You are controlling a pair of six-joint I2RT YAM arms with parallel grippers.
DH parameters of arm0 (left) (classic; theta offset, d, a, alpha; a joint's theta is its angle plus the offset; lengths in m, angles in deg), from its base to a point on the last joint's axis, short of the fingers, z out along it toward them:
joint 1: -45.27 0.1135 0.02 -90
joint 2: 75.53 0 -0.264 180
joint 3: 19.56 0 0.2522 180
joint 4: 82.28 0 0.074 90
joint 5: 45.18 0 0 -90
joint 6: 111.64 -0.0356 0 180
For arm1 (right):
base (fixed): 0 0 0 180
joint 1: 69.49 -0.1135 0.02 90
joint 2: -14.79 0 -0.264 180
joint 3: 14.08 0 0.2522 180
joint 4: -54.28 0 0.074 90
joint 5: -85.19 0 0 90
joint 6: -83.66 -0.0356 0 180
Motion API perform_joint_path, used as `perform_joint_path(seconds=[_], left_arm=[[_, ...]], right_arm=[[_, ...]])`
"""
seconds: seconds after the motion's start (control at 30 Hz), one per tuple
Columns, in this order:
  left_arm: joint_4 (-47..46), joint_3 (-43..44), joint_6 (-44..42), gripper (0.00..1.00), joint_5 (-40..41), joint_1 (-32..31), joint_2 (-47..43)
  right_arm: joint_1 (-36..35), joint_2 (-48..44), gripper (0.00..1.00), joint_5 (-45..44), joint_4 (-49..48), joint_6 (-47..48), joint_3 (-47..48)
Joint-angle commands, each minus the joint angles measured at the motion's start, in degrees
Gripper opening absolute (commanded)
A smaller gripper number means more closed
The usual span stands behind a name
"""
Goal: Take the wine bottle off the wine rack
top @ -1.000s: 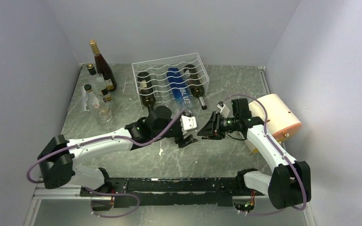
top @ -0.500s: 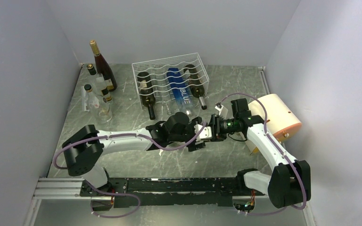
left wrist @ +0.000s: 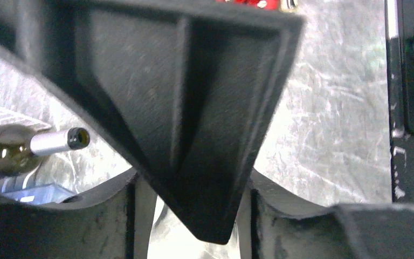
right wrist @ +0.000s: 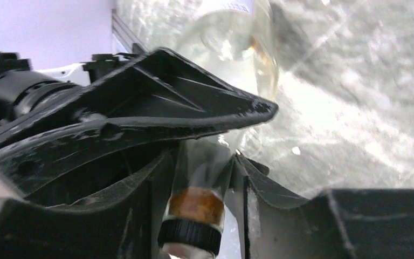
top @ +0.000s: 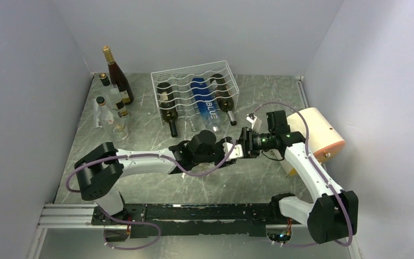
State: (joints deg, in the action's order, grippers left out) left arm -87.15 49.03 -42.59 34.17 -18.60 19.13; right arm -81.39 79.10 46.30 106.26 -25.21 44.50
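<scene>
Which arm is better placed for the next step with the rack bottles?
Right, probably: its wrist view shows the neck of a clear bottle lying between the fingers of the right pincer. The left pincer is only now closing on that clear bottle, the silver-capped bottle off to its side.

- White wire, bent in wavy lines: wine rack (top: 191, 72).
- Blue, with white letters "BLUE": blue bottle (top: 206, 105) lying inside it.
- Grey-green, with pale marble veins: table (top: 259, 175).
- Cream, with an orange end: cylinder (top: 315, 129).
- Dark red, with gold foil on top: tall bottle (top: 119, 81).
- Clear glass, amber band, black cap: clear bottle (right wrist: 197, 202).
- White shells, black joints: arms (top: 140, 161); purple: cables (top: 75, 171).
</scene>
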Motion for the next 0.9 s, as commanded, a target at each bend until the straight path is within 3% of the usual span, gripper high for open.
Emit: perform_joint_path(seconds=[0.0,0.23,0.33,0.5,0.67,0.87], left_arm=[[-1.96,-3.15,5.20,0.47,3.19,-0.11,-2.29],[-3.71,-7.57,8.13,0.31,6.49,-0.09,-7.25],[-4.44,-9.91,9.57,0.24,8.62,-0.11,-10.54],[-2.12,-12.55,13.93,0.08,14.18,0.59,-16.23],[2.77,-14.44,18.92,0.07,23.65,1.91,-23.82],[13.20,-14.55,25.35,0.07,34.07,5.00,-33.17]], right_arm=[[-0.32,-3.24,0.52,9.48,-5.92,-1.45,4.13],[-0.32,-3.61,0.61,9.87,-8.99,-3.92,6.15],[-0.30,-4.27,0.64,2.31,-7.19,-3.39,9.99],[-0.17,-7.23,0.80,-15.40,-8.19,-5.16,15.26],[-0.17,-6.73,0.86,-25.07,-7.25,-3.80,18.59],[-0.23,-5.42,0.86,-25.22,-9.65,-3.44,17.06]])
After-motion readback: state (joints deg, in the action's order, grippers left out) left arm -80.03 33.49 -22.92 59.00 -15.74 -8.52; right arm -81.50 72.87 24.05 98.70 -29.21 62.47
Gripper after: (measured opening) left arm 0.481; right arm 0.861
